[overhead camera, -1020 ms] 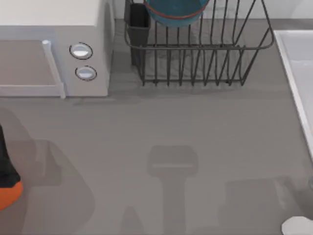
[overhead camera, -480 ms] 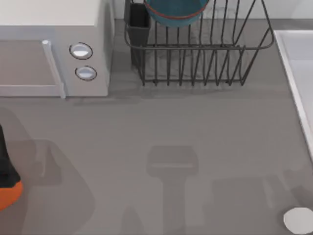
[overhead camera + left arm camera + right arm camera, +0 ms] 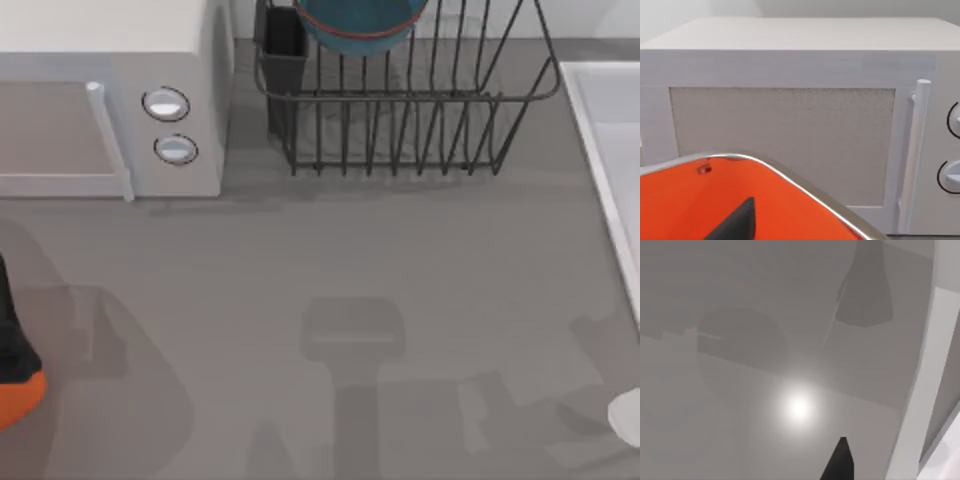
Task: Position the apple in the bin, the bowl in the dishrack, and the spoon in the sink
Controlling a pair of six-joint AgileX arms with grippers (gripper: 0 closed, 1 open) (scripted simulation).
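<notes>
I judge the spoon light, stiff and slippery, best pinched across its thin handle; my end effectors' grip I cannot tell.

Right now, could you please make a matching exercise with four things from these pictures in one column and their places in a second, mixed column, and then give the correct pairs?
Things:
1. bowl
2. bin
3. sink
4. microwave

Places, by the top view:
A. at the right edge of the table
B. at the back left, left of the dishrack
C. inside the dishrack, at the back
D. at the left edge, near the front

Pairs: 1-C, 2-D, 3-A, 4-B
</notes>
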